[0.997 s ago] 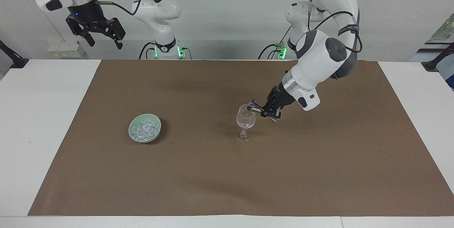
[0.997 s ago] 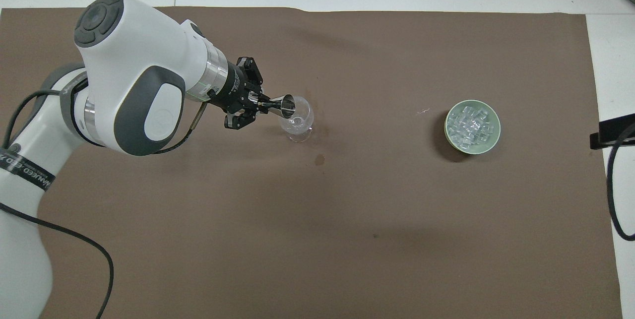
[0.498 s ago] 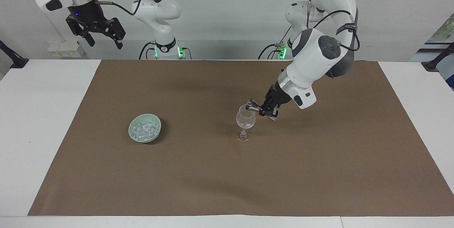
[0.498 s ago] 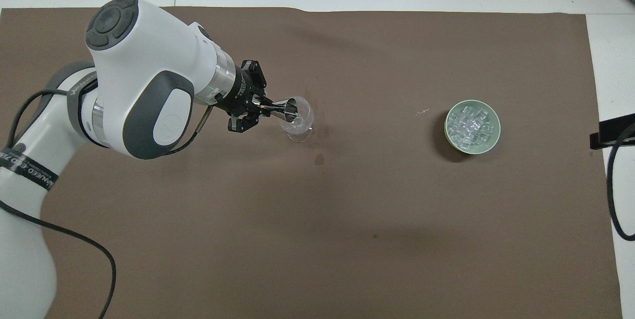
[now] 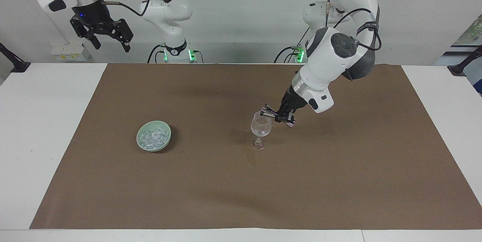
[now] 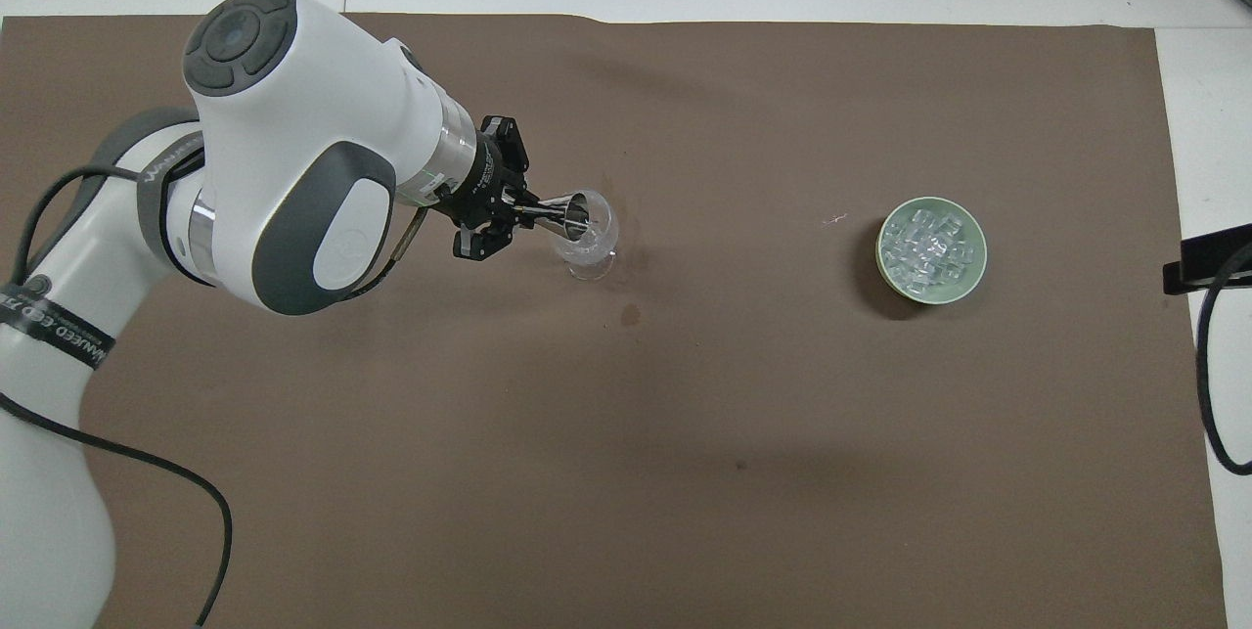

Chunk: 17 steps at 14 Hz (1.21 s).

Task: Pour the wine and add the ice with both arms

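I have the left end effector pinched tight on a small metal jigger, tipped over the rim of the stemmed glass, so I judge the pour to be under way or nearly spent (I can't make out any liquid colour in the cup). The jigger's long axis lies roughly level, mouth toward the glass, running along the table toward the right arm's end. The glass stands upright on the brown mat, about mid-table. The ice, the thing the next step turns on, sits well apart from the glass toward the right arm's end, piled in a pale green bowl: small clear, whitish chunks, heaped loosely, glinting. The right end effector hangs high with fingers spread, empty, waiting above the table's edge at its own end. By my reckoning it is the nearer arm for the ice; the bowl lies below it and farther from the robots.
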{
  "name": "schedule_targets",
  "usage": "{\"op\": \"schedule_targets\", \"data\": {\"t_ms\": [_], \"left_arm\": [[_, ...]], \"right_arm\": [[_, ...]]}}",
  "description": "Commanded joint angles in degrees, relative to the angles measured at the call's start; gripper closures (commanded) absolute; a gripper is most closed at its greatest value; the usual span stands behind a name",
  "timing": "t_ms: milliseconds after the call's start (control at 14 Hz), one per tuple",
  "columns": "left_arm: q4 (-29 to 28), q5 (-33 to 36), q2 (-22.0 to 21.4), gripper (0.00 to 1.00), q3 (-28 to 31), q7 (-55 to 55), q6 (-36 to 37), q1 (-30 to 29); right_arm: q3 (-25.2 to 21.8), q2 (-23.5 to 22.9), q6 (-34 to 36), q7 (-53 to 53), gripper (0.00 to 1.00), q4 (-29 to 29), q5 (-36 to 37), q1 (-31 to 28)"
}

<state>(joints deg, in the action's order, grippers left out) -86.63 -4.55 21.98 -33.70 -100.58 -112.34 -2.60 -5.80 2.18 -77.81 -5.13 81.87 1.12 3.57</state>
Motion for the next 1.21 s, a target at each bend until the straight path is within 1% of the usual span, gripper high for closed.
{"op": "schedule_targets", "data": {"t_ms": [0, 783, 1139], "left_arm": [[2.61, 3.49, 1.4, 1.0, -0.66, -2.51, 2.03, 0.75], [2.78, 8.07, 1.49, 1.0, -2.24, -4.89, 2.21, 1.28], [4.8, 10.79, 2.37, 1.0, -2.6, -4.89, 3.7, 1.54]], "right_arm": [[0.09, 1.16, -0.76, 0.91, 0.0, 1.45, -0.5, -0.31], [0.09, 1.16, -0.76, 0.91, 0.0, 1.45, -0.5, -0.31], [0.09, 1.16, -0.76, 0.91, 0.0, 1.36, -0.5, -0.31]]}}
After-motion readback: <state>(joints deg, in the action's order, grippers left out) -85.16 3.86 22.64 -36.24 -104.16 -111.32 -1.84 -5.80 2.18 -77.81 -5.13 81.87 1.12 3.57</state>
